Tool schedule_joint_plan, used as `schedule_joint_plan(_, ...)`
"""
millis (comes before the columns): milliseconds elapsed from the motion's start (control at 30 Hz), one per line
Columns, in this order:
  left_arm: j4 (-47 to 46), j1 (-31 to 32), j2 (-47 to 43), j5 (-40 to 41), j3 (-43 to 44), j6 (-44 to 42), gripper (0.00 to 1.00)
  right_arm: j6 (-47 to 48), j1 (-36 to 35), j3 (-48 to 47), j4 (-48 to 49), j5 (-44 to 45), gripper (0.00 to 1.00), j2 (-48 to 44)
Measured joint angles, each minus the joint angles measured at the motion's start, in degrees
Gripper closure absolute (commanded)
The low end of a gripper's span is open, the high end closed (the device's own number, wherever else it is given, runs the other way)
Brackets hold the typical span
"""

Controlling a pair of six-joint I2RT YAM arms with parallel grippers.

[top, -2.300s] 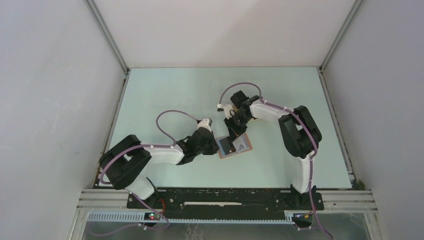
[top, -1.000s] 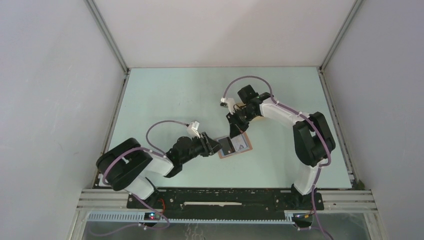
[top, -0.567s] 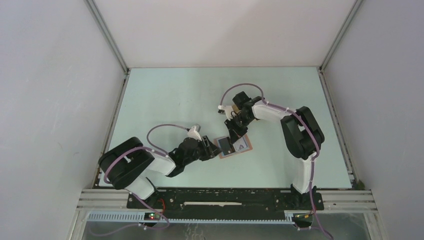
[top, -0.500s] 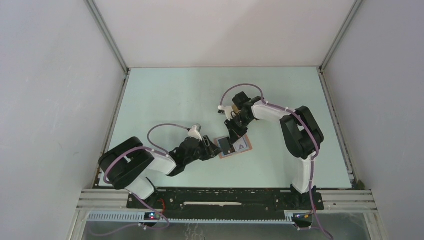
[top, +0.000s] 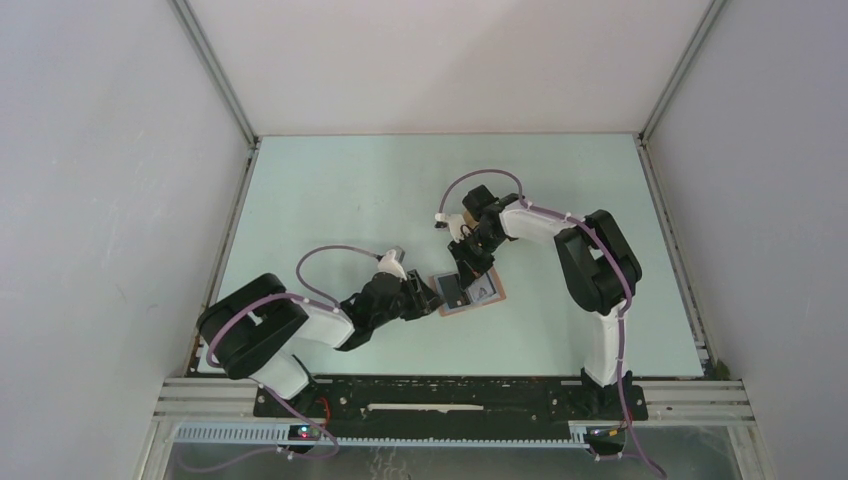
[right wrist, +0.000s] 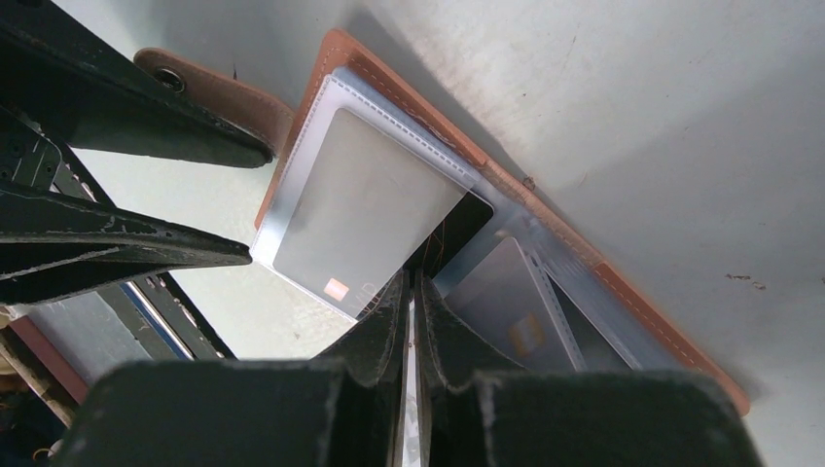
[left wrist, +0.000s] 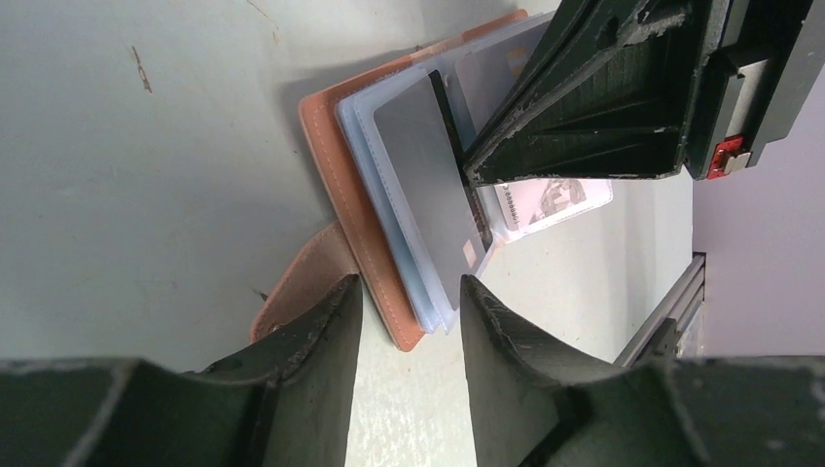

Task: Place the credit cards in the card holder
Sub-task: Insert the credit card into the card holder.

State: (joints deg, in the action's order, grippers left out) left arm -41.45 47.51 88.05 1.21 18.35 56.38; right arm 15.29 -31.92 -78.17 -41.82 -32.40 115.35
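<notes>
Lying open mid-scene on the table [top: 340,190], the holder [top: 482,293] has a grey card [left wrist: 428,185] sleeved in its left page. Your right gripper [right wrist: 409,321] is clenched shut, tips down near the fold. Your left gripper [left wrist: 404,302] is spread, straddling the holder's left corner by the strap [left wrist: 292,292].

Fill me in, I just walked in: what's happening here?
The holder lies open on the table. The right gripper rests shut at the holder's middle fold, apparently keeping it steady. The left gripper is open astride the holder's edge. A grey card already sits in one pocket.
</notes>
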Motion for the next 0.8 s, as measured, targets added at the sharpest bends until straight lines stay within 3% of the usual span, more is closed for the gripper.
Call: schedule_joint_plan(800, -2.58, 0.11, -3.43, 0.92, -0.13, -0.90, 0.56, -0.44, -0.04, -1.09, -1.01, -0.09, 0.88, 1.14)
